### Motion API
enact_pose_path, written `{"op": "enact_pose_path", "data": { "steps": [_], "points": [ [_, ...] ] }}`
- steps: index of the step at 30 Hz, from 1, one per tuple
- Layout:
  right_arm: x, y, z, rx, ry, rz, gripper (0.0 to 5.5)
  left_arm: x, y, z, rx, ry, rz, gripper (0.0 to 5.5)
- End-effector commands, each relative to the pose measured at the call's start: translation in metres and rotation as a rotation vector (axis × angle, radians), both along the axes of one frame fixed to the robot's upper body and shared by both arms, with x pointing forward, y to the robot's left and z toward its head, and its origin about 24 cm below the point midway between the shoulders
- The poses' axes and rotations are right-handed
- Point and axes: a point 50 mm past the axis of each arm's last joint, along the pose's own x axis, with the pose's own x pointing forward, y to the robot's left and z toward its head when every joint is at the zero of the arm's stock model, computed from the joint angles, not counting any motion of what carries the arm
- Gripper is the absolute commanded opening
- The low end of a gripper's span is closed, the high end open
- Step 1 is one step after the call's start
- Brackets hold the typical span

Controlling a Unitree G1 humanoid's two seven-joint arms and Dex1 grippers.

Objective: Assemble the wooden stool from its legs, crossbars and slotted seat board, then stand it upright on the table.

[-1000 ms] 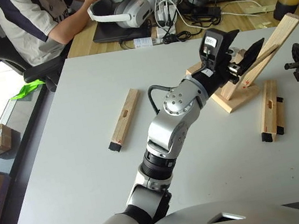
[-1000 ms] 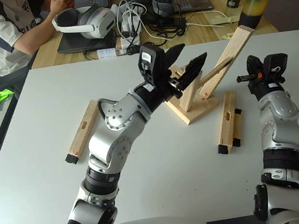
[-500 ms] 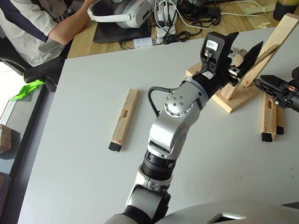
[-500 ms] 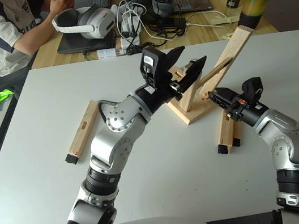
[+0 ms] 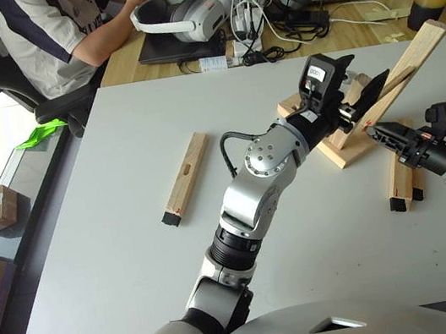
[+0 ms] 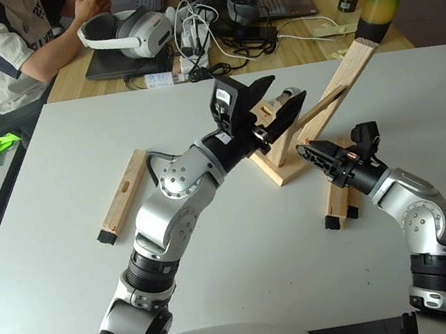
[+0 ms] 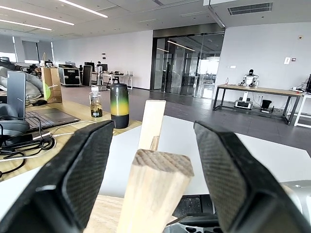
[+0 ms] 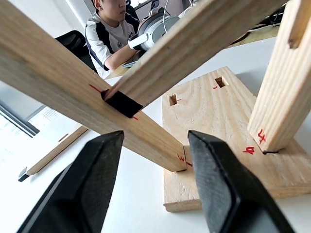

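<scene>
The seat board (image 5: 342,154) lies on the far right part of the table (image 5: 131,234), with a short leg (image 7: 153,194) and a long leg (image 5: 414,53) standing in it (the long one leans away to the far right). One loose leg (image 5: 186,177) lies left of centre, well apart. A pair of legs (image 5: 396,185) lies side by side just near-right of the board.

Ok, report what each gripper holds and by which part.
Nothing is held. The left gripper straddles the top end of the short leg, open, not touching it; the right gripper is open near the tilted leg.
</scene>
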Motion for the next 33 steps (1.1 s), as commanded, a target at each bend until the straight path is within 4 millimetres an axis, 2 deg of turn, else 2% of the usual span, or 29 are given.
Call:
{"op": "enact_pose_path", "data": {
  "steps": [1, 5, 12, 15, 19, 29, 32, 33],
  "points": [
    [0.006, -0.018, 0.011, -0.083, -0.032, -0.001, 2.46, 0.003, 0.005, -0.005, 0.025, -0.007, 0.032, 3.0],
    [0.017, -0.047, 0.028, -0.178, -0.093, -0.042, 2.46, 0.007, 0.012, -0.006, 0.033, -0.019, 0.06, 3.0],
    [0.037, -0.078, 0.067, -0.186, -0.21, -0.095, 2.46, 0.009, 0.015, -0.006, 0.033, -0.027, 0.075, 3.0],
    [0.042, -0.088, 0.076, -0.196, -0.237, -0.128, 2.46, 0.009, 0.014, -0.006, 0.037, -0.038, 0.074, 3.0],
    [0.053, -0.089, 0.08, -0.209, -0.27, -0.166, 2.46, 0.008, 0.013, -0.006, 0.055, -0.057, 0.071, 3.0],
    [0.088, -0.072, 0.081, -0.255, -0.301, -0.158, 2.46, 0.003, 0.01, -0.007, 0.086, -0.086, 0.001, 3.0],
    [0.095, -0.069, 0.077, -0.277, -0.272, -0.152, 2.46, 0.004, 0.012, -0.006, 0.098, -0.098, -0.021, 3.0],
    [0.097, -0.068, 0.073, -0.298, -0.248, -0.154, 2.28, 0.004, 0.014, -0.005, 0.1, -0.105, -0.033, 3.0]
  ]
}}
